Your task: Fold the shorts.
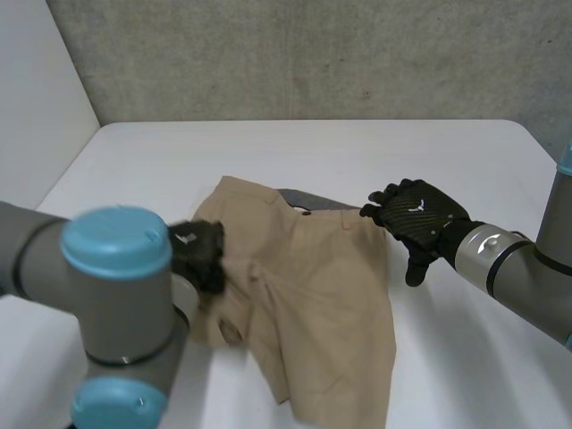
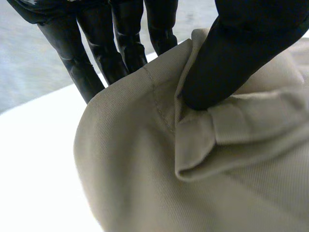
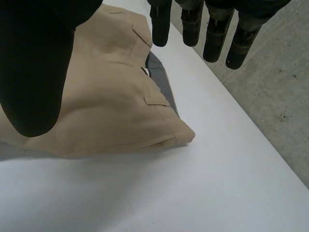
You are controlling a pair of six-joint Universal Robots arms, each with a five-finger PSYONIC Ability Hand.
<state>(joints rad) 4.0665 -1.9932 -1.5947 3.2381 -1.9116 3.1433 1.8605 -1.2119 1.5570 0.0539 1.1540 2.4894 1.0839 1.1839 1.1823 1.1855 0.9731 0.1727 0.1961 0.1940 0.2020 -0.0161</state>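
Thumb and fingers of left hand (image 1: 198, 254) pinch khaki shorts (image 1: 313, 286) at their left edge, likely to lift it for folding. Shorts lie rumpled on white table (image 1: 465, 161). Right hand (image 1: 416, 219) hovers unclenched, empty, near right waistband corner (image 3: 183, 137).

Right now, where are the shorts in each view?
Head view: shorts mid-table, between left hand and right hand.
Left wrist view: shorts pinched between the left hand's thumb and fingers.
Right wrist view: shorts' waistband corner under the open right hand.
Shared landmark: white table.
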